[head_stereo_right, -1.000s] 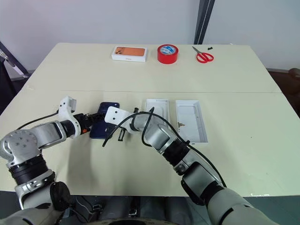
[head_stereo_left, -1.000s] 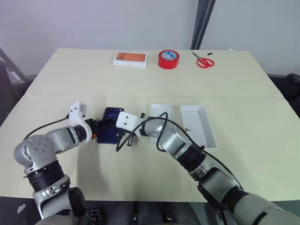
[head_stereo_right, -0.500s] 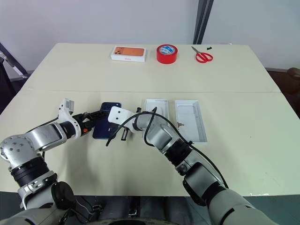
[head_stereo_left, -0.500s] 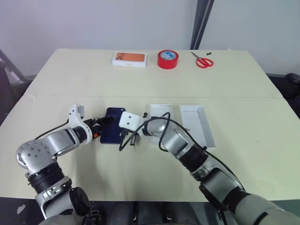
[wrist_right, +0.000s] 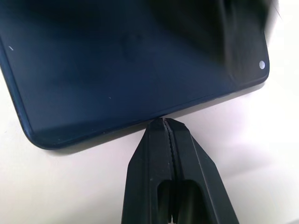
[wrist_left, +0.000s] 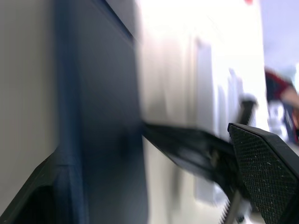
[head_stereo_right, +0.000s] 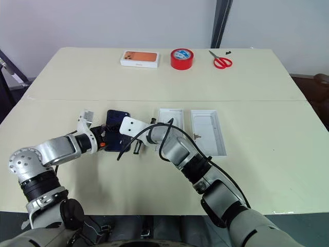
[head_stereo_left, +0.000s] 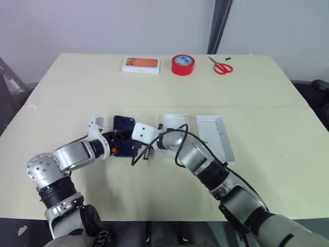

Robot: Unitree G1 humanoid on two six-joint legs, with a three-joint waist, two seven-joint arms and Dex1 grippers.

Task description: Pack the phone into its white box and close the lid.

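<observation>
Left tool (wrist_left: 154, 186) gapes wide around the phone (wrist_right: 131, 60); right tool (wrist_right: 166, 123), fingers pressed together, touches the phone's edge on the tabletop (head_stereo_left: 154, 92).

You're looking down on a pale cream table (head_stereo_left: 267, 170); a faint seam crosses its top from side to side. Behind it stands a plain, light grey wall (head_stereo_left: 103, 25), evenly lit. A dark upright post (head_stereo_left: 218, 25) rises just past the far edge. Dark floor (head_stereo_right: 308, 77) shows off the right corner. At the left edge, a slanted dark frame (head_stereo_right: 7, 67), possibly a stand.
</observation>
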